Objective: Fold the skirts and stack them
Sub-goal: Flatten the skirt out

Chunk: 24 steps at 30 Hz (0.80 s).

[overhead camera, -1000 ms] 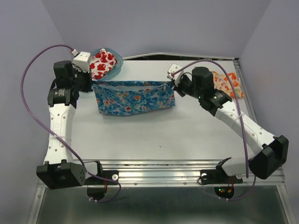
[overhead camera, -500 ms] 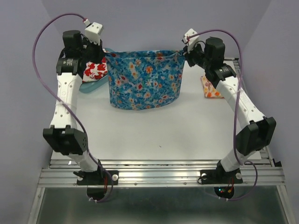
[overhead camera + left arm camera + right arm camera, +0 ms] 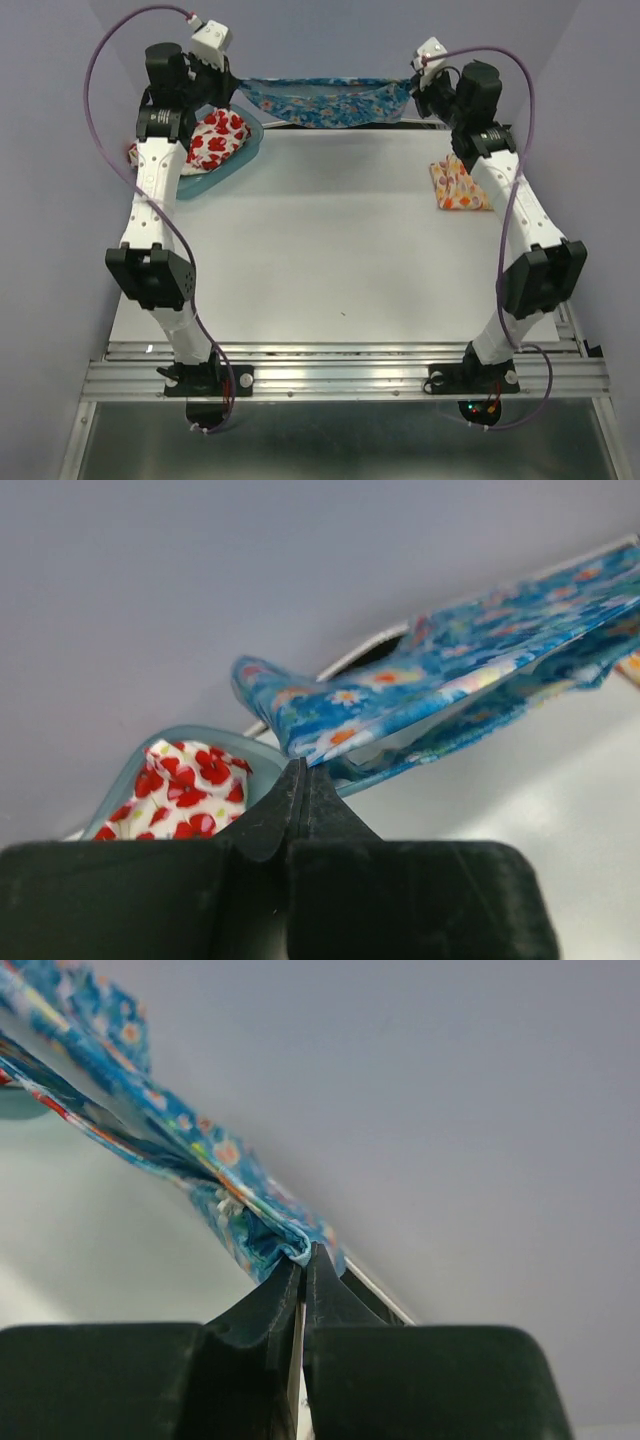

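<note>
The blue floral skirt [image 3: 325, 100] hangs stretched between my two grippers, high over the table's far edge. My left gripper [image 3: 236, 92] is shut on its left corner, seen in the left wrist view [image 3: 302, 764] with the skirt [image 3: 440, 680] running off to the right. My right gripper [image 3: 413, 92] is shut on its right corner, seen in the right wrist view [image 3: 306, 1250] with the skirt [image 3: 180, 1150] running off to the left. The white skirt with red poppies [image 3: 215, 138] lies in the teal tub [image 3: 240, 155] at the back left. The orange-yellow skirt [image 3: 458, 187] lies folded at the right.
The table's far edge [image 3: 330, 128] meets the purple back wall just beneath the hanging skirt. Both arms reach up and far back, left arm [image 3: 150, 215] along the left side, right arm [image 3: 515, 215] along the right. A metal rail [image 3: 340, 365] runs along the near edge.
Both grippers have carried the blue skirt up and toward the back wall. It went from hanging open to a stretched band.
</note>
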Tool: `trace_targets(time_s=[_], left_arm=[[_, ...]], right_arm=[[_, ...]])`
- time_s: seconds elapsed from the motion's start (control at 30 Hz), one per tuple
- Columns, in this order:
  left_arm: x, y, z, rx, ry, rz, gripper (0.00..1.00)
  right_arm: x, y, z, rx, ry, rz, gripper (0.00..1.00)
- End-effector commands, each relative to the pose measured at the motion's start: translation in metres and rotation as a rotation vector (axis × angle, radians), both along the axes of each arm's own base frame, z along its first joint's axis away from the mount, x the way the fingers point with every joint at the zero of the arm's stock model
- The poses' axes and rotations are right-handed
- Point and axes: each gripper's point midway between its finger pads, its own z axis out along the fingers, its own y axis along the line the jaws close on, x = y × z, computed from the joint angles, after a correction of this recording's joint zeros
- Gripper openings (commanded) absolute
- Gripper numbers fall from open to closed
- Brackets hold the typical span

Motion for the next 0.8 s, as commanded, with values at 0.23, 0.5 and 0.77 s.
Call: trace_targets(time_s=[0.23,0.5,0.77], left_arm=[[-0.129,-0.008,-0.238,0.341,0.422,-0.215,0.0],[-0.229,0.009,-0.333,0.484,0.668,-0.311,0.01],[-0.289,0.0,-0.308,0.562,0.633,-0.517,0.75]], right_arm=[[-0.146,-0.011,-0.232,-0.465,0.332,0.33,0.01],[-0.294,0.016,-0.339,-0.644,0.568,0.619,0.01],[-0.351,0.044,-0.299,-0.559,0.556,0.744,0.71]])
